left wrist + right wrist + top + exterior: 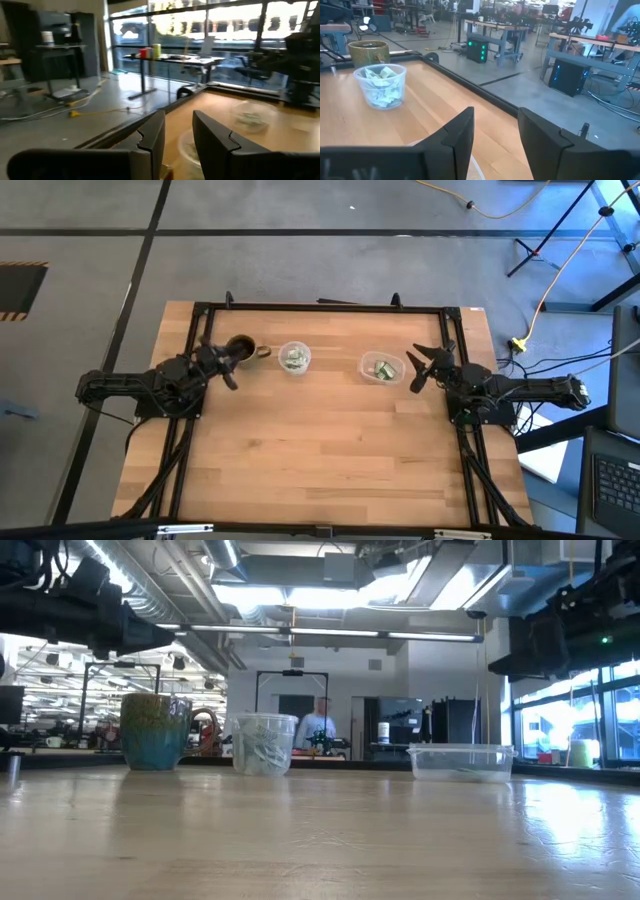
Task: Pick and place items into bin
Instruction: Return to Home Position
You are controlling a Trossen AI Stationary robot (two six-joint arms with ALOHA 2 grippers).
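Observation:
Several green-and-white packets fill a clear cup point(294, 359) point(380, 86) point(262, 745). More of them lie in a shallow clear bin point(365, 361) point(460, 760) to the cup's right. My left gripper point(226, 363) point(179, 131) hovers open above the table beside a green-brown mug point(241, 348), left of the cup. My right gripper point(415, 368) point(496, 131) hovers open just right of the bin, with the bin's rim under its fingers. Both grippers are raised, and neither holds a packet. No packets show loose on the table.
The mug point(155, 730) stands upright at the cup's left, its handle toward the cup. A black frame point(320, 307) runs along the table's far edge and both sides. The near half of the wooden table point(320, 460) is bare. A person stands in the room far behind.

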